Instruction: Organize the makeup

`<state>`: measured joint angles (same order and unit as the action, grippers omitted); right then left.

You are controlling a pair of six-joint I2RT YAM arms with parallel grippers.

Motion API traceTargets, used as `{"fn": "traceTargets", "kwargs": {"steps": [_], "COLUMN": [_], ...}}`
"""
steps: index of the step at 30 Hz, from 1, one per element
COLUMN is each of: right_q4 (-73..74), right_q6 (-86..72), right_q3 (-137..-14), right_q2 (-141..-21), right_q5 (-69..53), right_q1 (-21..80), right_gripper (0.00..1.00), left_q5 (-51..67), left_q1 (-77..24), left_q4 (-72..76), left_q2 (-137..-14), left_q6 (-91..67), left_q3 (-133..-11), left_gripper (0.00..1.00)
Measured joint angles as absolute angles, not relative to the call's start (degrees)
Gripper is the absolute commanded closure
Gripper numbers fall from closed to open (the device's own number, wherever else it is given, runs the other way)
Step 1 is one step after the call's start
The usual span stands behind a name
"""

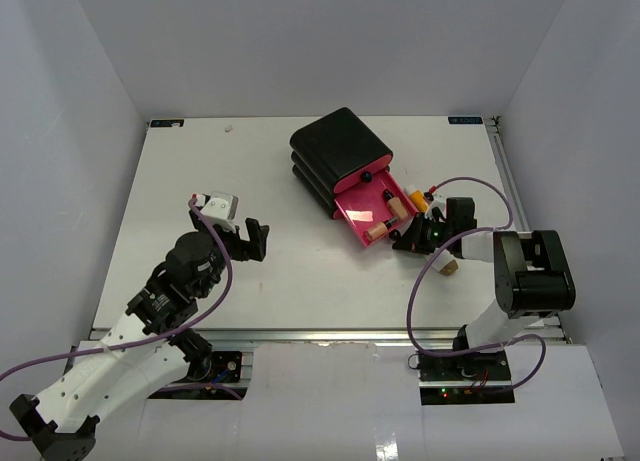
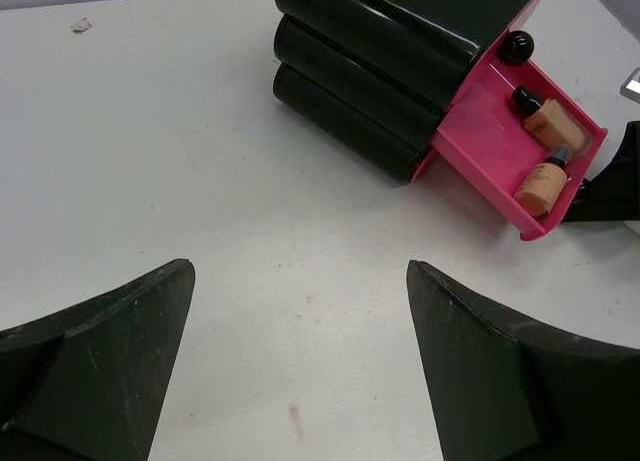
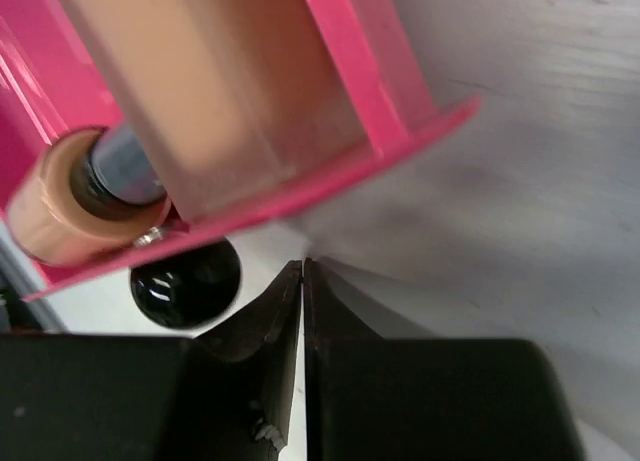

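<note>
The black box (image 1: 338, 147) has its middle pink drawer (image 1: 352, 203) pulled open, with two tan dark-capped bottles (image 1: 398, 203) lying in it. They also show in the left wrist view (image 2: 546, 181). My right gripper (image 1: 400, 246) is shut and empty, with its tips against the drawer's front lip (image 3: 330, 196), below a tan bottle (image 3: 220, 81) and beside the black knob (image 3: 185, 281). An orange tube (image 1: 414, 195) lies right of the drawer. A white tube with a tan end (image 1: 449, 266) lies by the right arm. My left gripper (image 1: 250, 241) is open and empty over bare table.
The box's top and bottom drawers (image 2: 350, 106) are shut. The right arm's purple cable (image 1: 470, 186) loops right of the drawer. A small speck (image 1: 230, 128) lies at the back left. White walls enclose the table (image 1: 200, 161) on three sides.
</note>
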<state>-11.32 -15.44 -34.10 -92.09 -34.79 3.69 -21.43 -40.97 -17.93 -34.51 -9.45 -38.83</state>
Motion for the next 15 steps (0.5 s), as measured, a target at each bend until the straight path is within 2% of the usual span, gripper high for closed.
{"fn": "traceTargets", "kwargs": {"steps": [5, 15], "right_q4": [-18.0, -28.9], "right_q6": [-23.7, -36.7], "right_q3": [-35.9, -38.7], "right_q2": [-98.2, -102.5], "right_q5": [-41.0, -47.8], "right_q1": [3.4, 2.7], "right_gripper": [0.85, 0.84], "left_q5": [-20.8, -19.1], "left_q1": [-39.9, -38.2], "left_q4": [-17.9, -17.5], "left_q2": [-35.1, -36.1], "left_q6": [-9.4, -9.2], "left_q3": [-38.8, -38.8], "left_gripper": [0.02, 0.02]}}
